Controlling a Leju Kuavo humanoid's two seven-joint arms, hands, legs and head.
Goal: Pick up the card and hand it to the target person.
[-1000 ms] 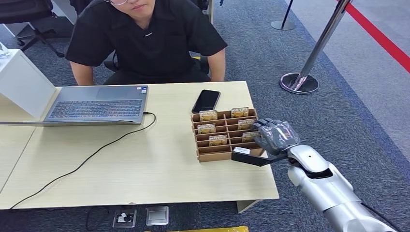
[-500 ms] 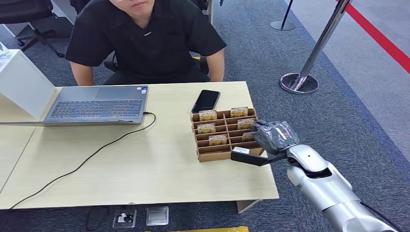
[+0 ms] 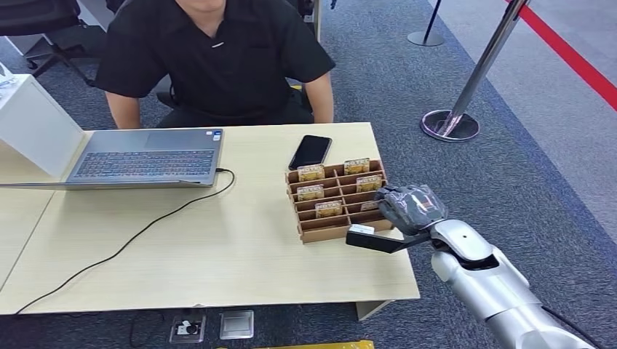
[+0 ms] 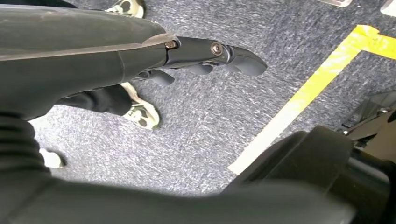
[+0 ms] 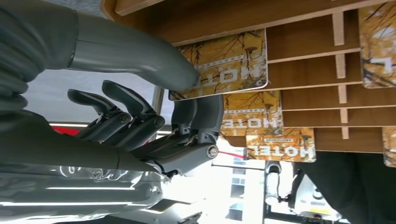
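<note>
While the right hand reaches over the near right corner of the wooden card rack, its thumb and a dark finger pinch a yellow hotel card standing in a slot there. The hand hides part of that card in the head view. The left hand hangs over grey carpet, fingers apart and holding nothing.

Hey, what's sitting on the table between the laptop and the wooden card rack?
In the head view, a black cable lies between the laptop and the card rack, and a black phone lies behind the rack.
</note>
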